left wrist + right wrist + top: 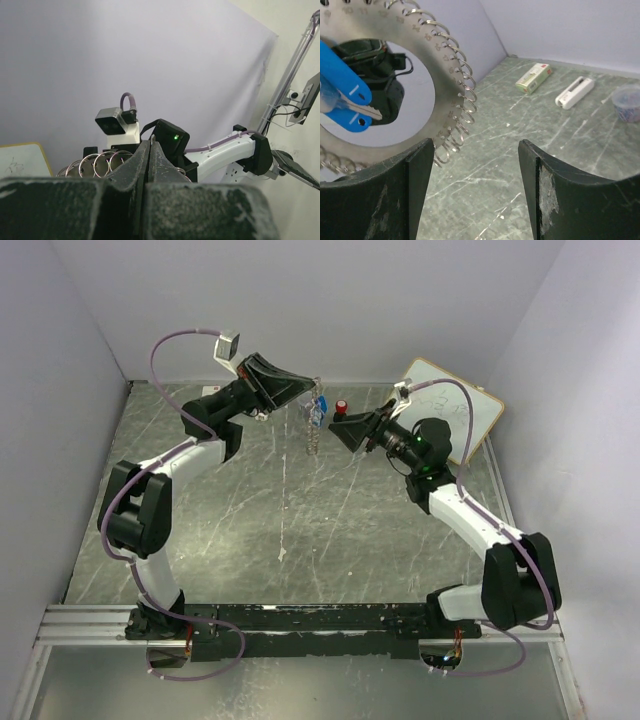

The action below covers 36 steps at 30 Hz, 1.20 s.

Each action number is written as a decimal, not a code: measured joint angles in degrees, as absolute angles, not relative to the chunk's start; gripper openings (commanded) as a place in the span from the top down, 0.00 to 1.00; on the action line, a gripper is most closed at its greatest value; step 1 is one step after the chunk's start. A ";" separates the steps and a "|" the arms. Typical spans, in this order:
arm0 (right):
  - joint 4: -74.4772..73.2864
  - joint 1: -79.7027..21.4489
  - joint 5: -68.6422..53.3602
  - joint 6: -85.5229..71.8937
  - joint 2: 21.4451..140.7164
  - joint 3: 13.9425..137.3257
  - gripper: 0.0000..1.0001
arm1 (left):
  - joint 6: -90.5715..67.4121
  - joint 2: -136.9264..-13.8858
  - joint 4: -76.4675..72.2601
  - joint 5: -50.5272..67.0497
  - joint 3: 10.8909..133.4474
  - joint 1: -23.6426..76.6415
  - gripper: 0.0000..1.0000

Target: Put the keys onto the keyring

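Note:
My left gripper (303, 392) is raised over the far middle of the table, shut on the top edge of the keyring (314, 425), which hangs below it edge-on. In the left wrist view the thin rim shows pinched between the shut jaws of that gripper (151, 142). The keyring (451, 60) is a flat metal ring fringed with small wire loops. Two blue keys (344, 102) show across its hollow middle; I cannot tell how they are attached. From above the keys (320, 408) sit against the ring's upper part. My right gripper (338, 427) is open just right of the ring, with nothing between the jaws of that gripper (475, 147).
A red-and-black knob (342, 406) stands to the right of the ring. A whiteboard (460, 405) leans at the back right. On the table beyond the right gripper lie a green-white box (533, 78), a white bar (575, 92) and a clear small cup (627, 102).

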<state>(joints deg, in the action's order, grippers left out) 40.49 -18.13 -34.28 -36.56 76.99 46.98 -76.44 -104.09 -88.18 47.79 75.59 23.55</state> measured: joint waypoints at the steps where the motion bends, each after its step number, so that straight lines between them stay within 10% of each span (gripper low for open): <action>1: 39.42 -18.11 -33.41 -36.05 76.69 47.03 0.31 | -76.42 -104.09 -88.23 47.81 75.18 23.46 0.93; 36: 18.52 -27.22 -25.32 -13.06 69.01 49.47 0.31 | -58.26 -92.82 -64.66 34.81 58.85 20.08 0.93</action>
<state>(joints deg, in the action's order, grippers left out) 18.52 -27.22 -25.32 -13.06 69.01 49.47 -58.26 -92.82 -64.66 34.81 58.85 20.08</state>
